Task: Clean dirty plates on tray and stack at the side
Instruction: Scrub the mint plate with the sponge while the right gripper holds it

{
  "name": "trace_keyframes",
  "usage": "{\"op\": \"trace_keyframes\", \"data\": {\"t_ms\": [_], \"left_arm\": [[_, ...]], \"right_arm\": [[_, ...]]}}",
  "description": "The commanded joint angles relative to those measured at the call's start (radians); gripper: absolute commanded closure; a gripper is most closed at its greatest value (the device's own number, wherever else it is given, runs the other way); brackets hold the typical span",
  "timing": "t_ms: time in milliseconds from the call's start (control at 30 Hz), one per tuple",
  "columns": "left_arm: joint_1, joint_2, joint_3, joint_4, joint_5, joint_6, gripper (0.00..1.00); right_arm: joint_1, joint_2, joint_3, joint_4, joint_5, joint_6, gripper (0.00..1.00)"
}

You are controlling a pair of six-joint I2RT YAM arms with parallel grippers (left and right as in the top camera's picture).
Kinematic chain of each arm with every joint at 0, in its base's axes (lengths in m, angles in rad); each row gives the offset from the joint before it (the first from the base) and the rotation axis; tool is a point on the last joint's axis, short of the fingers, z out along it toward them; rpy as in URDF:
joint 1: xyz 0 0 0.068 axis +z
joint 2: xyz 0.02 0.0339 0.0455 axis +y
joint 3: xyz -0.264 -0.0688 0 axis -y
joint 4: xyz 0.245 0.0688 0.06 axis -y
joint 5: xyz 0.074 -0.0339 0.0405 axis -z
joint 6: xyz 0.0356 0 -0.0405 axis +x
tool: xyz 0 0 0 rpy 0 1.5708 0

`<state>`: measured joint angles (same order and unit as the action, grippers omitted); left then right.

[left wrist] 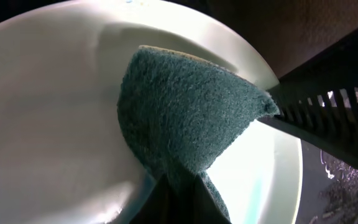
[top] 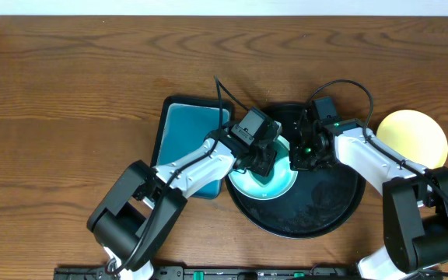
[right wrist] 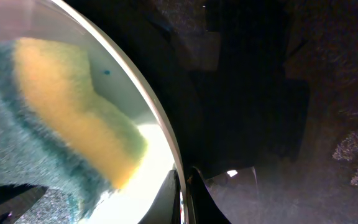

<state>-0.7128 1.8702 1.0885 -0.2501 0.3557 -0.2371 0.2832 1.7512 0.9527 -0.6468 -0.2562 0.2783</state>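
Sponge [left wrist: 185, 118] fills the left wrist view, its green scouring face toward the lens, pressed onto the mint plate [left wrist: 48, 112]. The left fingers [top: 266, 165] are clenched on the sponge, folding it. The right fingers [top: 306, 152] are closed and appear to pinch the plate's rim to steady it, though the contact is partly in shadow.

Location: the mint plate lies on the black tray [top: 329, 214], toward its left side. A yellow plate [top: 412, 138] rests on the counter [top: 68, 85] just right of the tray. A teal tray [top: 183, 136] sits to the left.

One small dark speck [right wrist: 107, 72] shows near the rim.

Handling: the plate is judged light, rigid and glossy. It will likely slide or spin under scrubbing pressure unless restrained. Take hold at the rim only, opposite the sponge. The sponge is soft and compressible; grip it across its thickness.
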Motion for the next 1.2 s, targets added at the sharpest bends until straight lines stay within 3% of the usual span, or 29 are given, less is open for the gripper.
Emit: {"op": "trace_keyframes", "data": {"t_ms": [0, 167, 367, 467, 600, 733, 833, 1167], "left_arm": [[-0.004, 0.05, -0.003, 0.012, -0.154, -0.058, 0.93], [-0.004, 0.05, -0.002, -0.011, -0.36, -0.114, 0.93], [-0.001, 0.028, 0.067, -0.172, -0.533, -0.113, 0.93], [0.002, -0.01, 0.087, -0.22, -0.524, -0.121, 0.92], [0.002, -0.052, 0.087, -0.229, -0.367, -0.148, 0.93], [-0.005, -0.048, 0.083, -0.247, -0.225, -0.259, 0.93], [-0.017, -0.047, 0.072, -0.247, -0.159, -0.259, 0.92], [-0.125, -0.041, 0.062, -0.202, -0.167, -0.259, 0.93]], "right_arm": [[0.026, 0.027, -0.026, -0.016, -0.002, 0.006, 0.99], [0.026, 0.027, -0.026, -0.016, -0.002, 0.006, 0.99], [0.026, 0.027, -0.026, -0.017, -0.002, 0.006, 0.99], [0.026, 0.027, -0.026, -0.019, -0.002, 0.006, 0.99], [0.026, 0.027, -0.026, -0.019, -0.002, 0.006, 0.99], [0.026, 0.027, -0.026, -0.023, -0.002, 0.006, 0.99], [0.026, 0.027, -0.026, -0.023, -0.002, 0.006, 0.99], [0.026, 0.027, -0.026, -0.027, -0.002, 0.006, 0.99]]}}
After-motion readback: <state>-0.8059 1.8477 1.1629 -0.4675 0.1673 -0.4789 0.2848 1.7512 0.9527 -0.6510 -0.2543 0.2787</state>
